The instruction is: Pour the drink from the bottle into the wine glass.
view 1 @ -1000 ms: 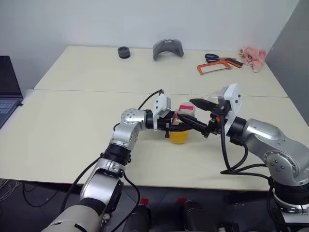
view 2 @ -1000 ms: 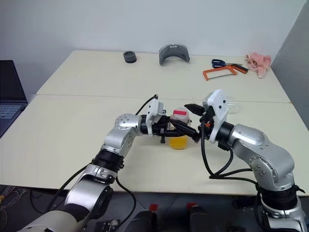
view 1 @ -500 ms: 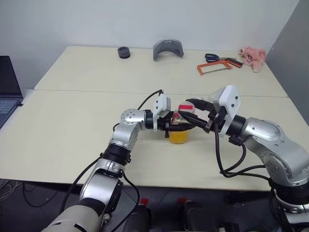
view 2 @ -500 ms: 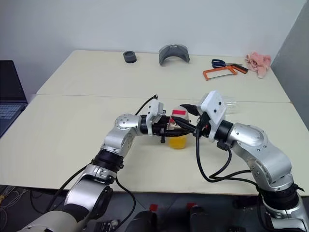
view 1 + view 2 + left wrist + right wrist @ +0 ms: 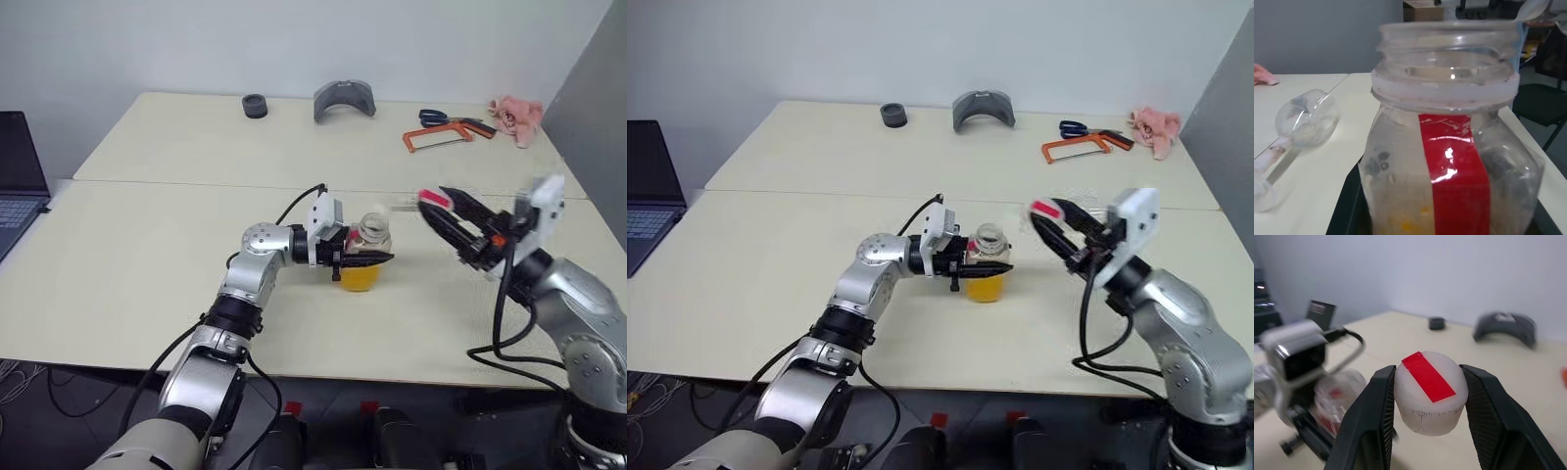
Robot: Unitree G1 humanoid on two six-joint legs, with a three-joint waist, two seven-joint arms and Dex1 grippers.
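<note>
The bottle (image 5: 364, 257) is held upright above the front table (image 5: 127, 284), near its middle, with its mouth uncovered. The drink (image 5: 360, 278) fills only the lower part of the bottle, an orange-yellow band, and the red label strip (image 5: 1457, 171) runs down the clear wall facing the left wrist camera. The left gripper (image 5: 377, 258) reaches in level from the robot's left, its 2 black fingers clamped around the bottle's body just below the neck.

The cap (image 5: 1430, 390), white with a red strip across its top, is off the bottle. The right gripper (image 5: 439, 208) pinches it between its 2 fingers, raised above the table and well apart from the bottle on the robot's right.

The wine glass (image 5: 1295, 129) lies on its side on the table beyond the bottle, stem pointing toward the bottle and bowl farther away.

On the far table (image 5: 176, 137) sit a small black ring (image 5: 255, 105), a grey curved piece (image 5: 344, 99), a hacksaw with an orange frame (image 5: 438, 139), blue-handled scissors (image 5: 434, 117) and a pink cloth (image 5: 515, 112). A laptop (image 5: 18, 176) shows at the left edge.
</note>
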